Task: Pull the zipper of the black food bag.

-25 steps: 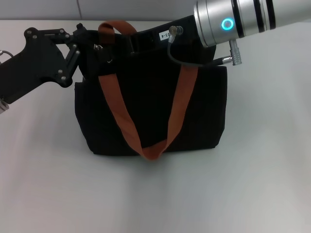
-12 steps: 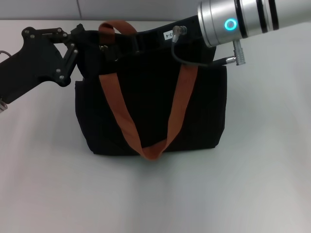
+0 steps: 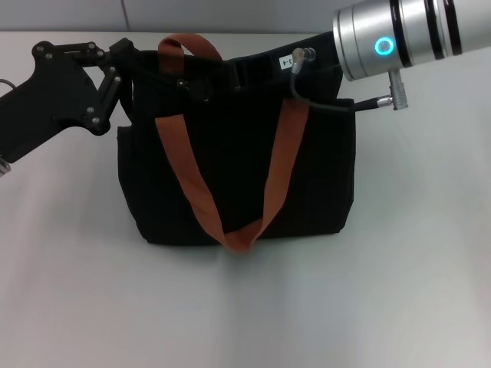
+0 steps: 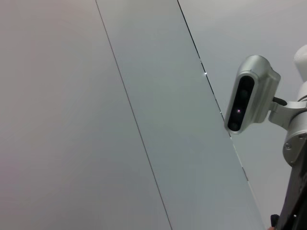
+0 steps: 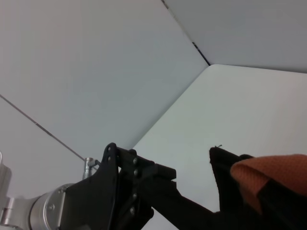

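1 black food bag (image 3: 238, 176) stands upright on the white table (image 3: 245, 307), with 2 rust-brown strap handles (image 3: 192, 184): 1 hangs in a loop down the front face, 1 arches over the top left edge. 2 arms are in view. The left gripper (image 3: 142, 65) presses against the bag's top left corner; its fingers are nearly closed. The right gripper (image 3: 265, 65) reaches the top edge near the middle, its fingers hidden against the black fabric. The zipper cannot be made out along the top.
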`<act>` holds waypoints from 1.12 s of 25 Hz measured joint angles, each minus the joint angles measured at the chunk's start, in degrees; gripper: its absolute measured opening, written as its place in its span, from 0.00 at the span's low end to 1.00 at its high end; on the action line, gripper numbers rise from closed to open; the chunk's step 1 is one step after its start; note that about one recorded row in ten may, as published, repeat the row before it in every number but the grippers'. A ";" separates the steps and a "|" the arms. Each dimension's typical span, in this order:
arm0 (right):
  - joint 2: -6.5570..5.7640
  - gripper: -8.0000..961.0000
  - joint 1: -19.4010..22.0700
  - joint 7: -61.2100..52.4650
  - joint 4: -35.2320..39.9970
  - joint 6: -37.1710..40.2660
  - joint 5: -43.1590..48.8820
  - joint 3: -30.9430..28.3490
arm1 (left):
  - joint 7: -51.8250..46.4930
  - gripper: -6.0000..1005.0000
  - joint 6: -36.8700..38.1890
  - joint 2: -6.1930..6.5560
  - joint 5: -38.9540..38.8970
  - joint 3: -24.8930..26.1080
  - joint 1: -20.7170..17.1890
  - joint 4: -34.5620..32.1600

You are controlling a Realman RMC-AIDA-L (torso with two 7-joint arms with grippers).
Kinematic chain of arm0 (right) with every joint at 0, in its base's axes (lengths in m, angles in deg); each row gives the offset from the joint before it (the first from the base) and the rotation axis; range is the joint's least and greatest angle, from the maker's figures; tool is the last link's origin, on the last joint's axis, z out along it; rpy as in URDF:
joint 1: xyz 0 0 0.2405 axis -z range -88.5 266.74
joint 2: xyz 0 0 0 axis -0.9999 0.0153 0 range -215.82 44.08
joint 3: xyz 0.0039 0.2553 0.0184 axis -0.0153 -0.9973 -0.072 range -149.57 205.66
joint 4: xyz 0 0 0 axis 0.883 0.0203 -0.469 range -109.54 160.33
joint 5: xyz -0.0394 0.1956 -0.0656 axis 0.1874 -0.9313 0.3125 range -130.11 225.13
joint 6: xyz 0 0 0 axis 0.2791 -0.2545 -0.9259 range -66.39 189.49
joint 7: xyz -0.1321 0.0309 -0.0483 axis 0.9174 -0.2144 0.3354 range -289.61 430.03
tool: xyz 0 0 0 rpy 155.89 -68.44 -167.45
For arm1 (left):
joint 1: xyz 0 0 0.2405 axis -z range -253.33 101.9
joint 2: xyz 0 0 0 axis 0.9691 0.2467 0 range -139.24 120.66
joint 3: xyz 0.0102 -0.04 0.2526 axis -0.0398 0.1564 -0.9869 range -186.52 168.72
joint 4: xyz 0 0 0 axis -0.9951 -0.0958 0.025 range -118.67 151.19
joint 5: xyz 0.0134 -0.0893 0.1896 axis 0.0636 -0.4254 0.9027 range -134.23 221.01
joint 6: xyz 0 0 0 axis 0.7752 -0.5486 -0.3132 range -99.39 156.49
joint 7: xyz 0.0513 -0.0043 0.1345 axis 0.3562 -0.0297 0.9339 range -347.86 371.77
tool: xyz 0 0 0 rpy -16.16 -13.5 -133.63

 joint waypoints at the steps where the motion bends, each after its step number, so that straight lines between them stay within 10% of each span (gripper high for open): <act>1: 0.00 0.01 0.38 -0.31 0.58 -0.06 0.05 0.26 | 0.00 0.14 0.00 0.00 -0.04 0.00 0.00 0.00; 28: -0.03 0.00 11.34 -8.43 17.09 0.49 8.38 0.81 | 0.00 0.16 -0.26 0.08 -0.19 0.62 0.24 0.04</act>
